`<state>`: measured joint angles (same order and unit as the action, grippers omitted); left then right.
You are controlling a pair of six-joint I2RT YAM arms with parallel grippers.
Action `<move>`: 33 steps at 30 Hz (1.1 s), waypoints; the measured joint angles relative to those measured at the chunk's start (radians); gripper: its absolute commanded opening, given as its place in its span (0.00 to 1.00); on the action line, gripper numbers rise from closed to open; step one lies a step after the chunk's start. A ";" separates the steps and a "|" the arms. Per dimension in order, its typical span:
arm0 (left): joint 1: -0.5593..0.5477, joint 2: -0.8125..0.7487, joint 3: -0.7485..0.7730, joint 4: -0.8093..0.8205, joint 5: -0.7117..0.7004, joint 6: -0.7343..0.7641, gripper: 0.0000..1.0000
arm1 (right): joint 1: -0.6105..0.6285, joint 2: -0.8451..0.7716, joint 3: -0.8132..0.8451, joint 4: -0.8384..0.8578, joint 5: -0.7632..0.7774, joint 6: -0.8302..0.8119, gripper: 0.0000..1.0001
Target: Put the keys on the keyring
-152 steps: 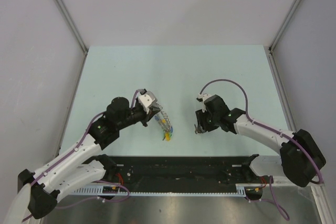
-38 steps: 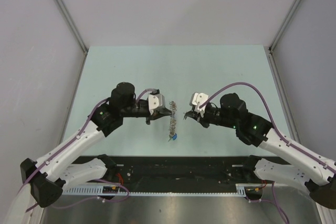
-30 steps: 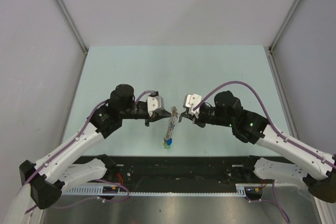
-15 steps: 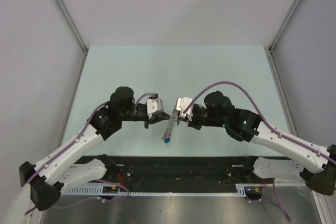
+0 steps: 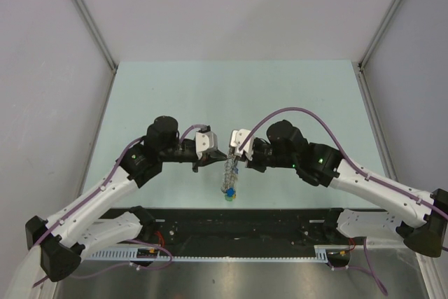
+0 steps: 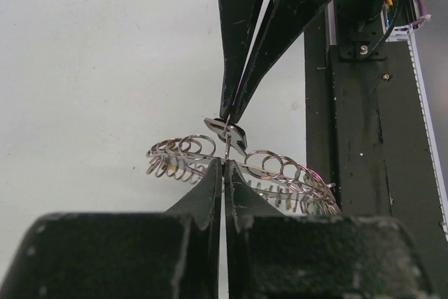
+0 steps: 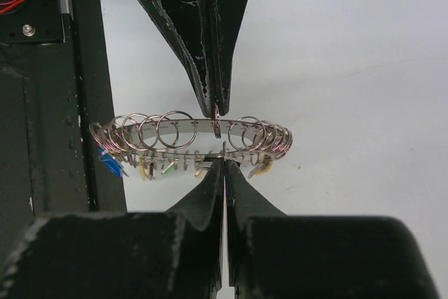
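Right pincer (image 5: 234,161) moved its flat metal key (image 6: 225,129) to coiled keyring (image 5: 228,174).

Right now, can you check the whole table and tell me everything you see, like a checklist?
Surface: pale green table.
Job's things: keyring held between both arms; keys with coloured heads hang from it.
Clutter: nothing seen.
Grippers: left gripper fingers shut on the keyring; right gripper fingers shut on a small metal piece, maybe a key.
Cables: purple cable loops over the right arm; another runs along the left arm.
Surroundings: grey walls; black rail at the near edge.
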<state>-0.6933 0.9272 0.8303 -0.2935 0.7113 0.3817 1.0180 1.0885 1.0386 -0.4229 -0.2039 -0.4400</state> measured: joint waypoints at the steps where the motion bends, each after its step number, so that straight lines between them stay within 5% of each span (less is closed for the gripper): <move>1: 0.000 0.000 0.000 0.000 0.000 0.000 0.00 | 0.001 0.000 0.002 0.000 -0.001 0.000 0.00; 33: 0.000 0.000 0.000 0.021 0.000 -0.008 0.00 | 0.002 0.000 0.003 -0.002 -0.014 0.000 0.00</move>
<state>-0.6933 0.9272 0.8303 -0.2722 0.7116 0.3740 1.0199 1.0885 1.0420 -0.4248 -0.2184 -0.4397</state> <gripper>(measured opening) 0.006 0.009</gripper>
